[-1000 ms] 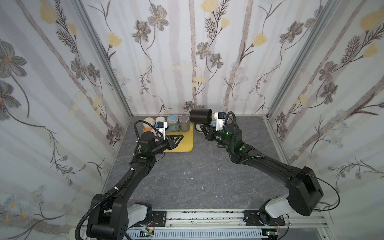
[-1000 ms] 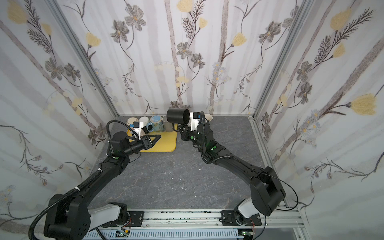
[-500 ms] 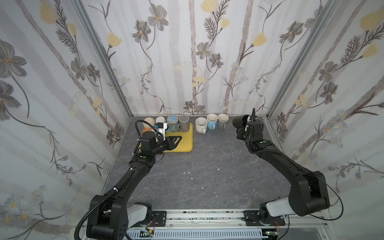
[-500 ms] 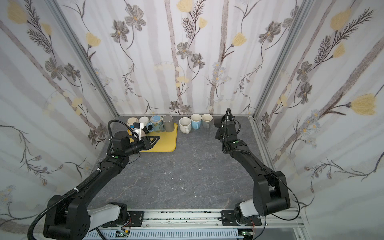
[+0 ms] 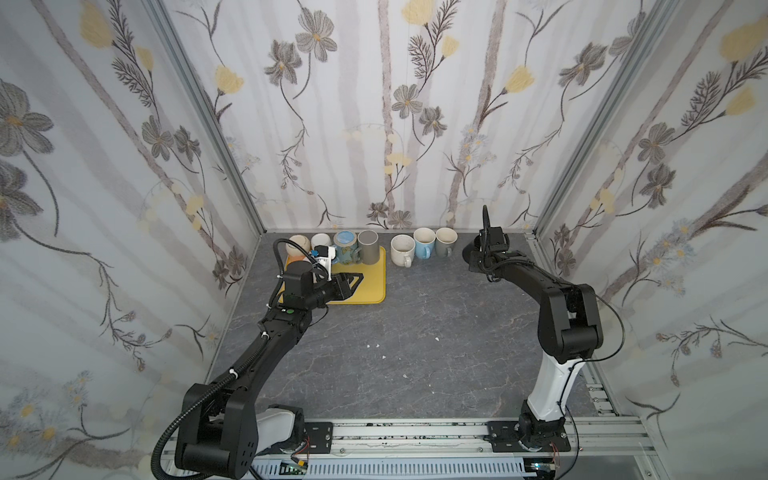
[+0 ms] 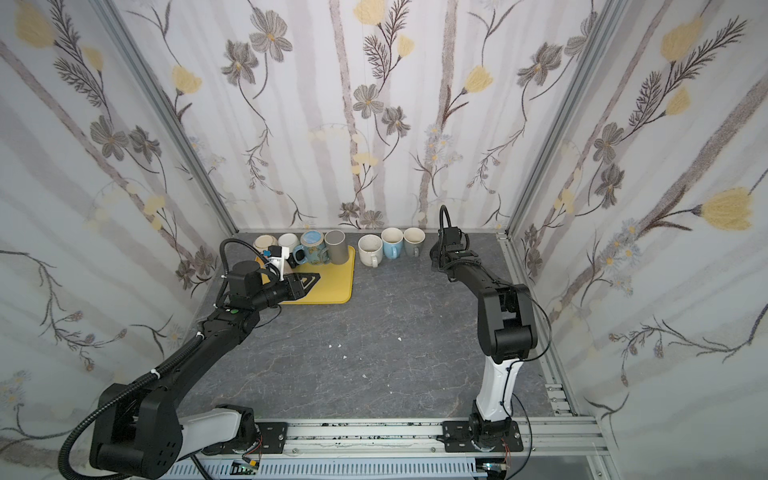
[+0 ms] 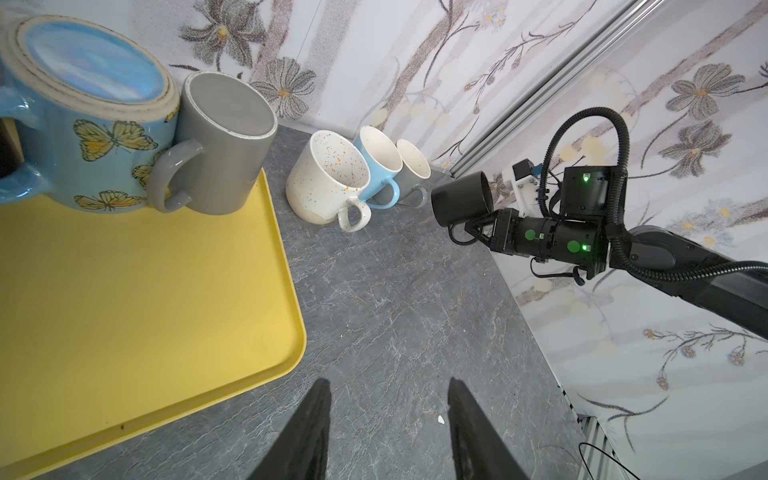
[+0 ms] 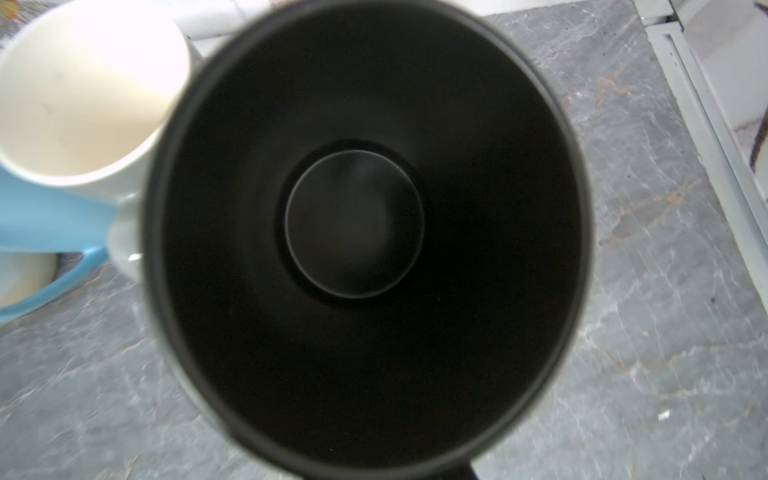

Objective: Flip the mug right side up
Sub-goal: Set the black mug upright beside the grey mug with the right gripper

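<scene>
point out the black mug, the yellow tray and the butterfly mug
black mug (image 7: 459, 203): left wrist view, on its outer side wall.
yellow tray (image 5: 370, 286): a top view, on a bare patch near its right edge.
butterfly mug (image 7: 112, 141): left wrist view, on the butterfly on its side.

The grey marbled tabletop (image 5: 415, 332) carries a yellow tray (image 5: 370, 286) that lies flat, directly under and ahead of the left gripper (image 5: 358, 277). 3 upright mugs stand directly on the stone in a row at the back wall, between the 2 grippers: a speckled white mug (image 5: 402, 248), a blue mug (image 5: 424, 242) and a grey mug (image 5: 446, 241), which stands nearest the right gripper (image 7: 473, 226). A few small white flecks (image 5: 376, 345) lie mid-table, well apart from both grippers.
</scene>
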Controlling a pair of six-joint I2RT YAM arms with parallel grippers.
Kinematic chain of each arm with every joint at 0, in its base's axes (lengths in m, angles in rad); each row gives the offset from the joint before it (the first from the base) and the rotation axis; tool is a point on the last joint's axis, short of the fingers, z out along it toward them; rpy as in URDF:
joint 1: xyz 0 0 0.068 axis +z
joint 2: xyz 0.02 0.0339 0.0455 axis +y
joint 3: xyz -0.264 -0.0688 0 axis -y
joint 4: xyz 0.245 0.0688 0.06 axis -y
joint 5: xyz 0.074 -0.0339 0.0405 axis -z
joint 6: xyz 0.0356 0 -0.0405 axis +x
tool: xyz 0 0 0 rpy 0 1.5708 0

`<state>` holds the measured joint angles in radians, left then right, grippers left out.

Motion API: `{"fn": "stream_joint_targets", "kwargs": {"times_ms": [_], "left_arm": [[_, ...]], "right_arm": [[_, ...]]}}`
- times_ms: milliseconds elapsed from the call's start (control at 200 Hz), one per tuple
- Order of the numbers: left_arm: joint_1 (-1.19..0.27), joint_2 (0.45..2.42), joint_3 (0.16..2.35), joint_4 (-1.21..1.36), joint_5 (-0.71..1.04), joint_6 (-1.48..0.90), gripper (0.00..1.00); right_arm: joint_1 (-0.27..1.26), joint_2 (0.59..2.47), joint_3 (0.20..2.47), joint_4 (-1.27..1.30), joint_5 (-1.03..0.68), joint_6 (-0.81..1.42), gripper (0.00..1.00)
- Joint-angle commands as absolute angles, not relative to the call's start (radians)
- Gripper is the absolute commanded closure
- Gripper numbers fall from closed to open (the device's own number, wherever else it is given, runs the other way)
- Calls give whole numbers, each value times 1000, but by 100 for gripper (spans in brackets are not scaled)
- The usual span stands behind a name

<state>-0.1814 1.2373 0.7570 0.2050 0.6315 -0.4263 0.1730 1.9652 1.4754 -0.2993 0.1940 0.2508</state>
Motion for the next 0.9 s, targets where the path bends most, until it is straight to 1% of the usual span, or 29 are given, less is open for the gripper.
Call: {"fn": "stream_joint_targets", "kwargs": {"times_ms": [0,175,465,614,729,799,894], "left_arm": [[-180,1245,770,212,626,-406,56],[-179,1255,772,210,622,-398,56],[-176,1255,779,203,620,-390,55],[-173,1255,777,192,615,-382,55],[-170,1255,775,190,612,-382,55],[-169,1254,775,187,611,-382,55],[-167,1252,778,178,603,-385,55]], "right_arm": [[170,2019,1559,-307,221,205,100],[169,2124,1678,-343,200,171,100],[169,2237,1819,-393,185,157,100],[171,2259,1836,-403,183,149,91],[174,2261,1836,-408,170,140,86],[179,2260,1836,-414,174,138,80],[184,2248,1836,-422,187,137,75]]}}
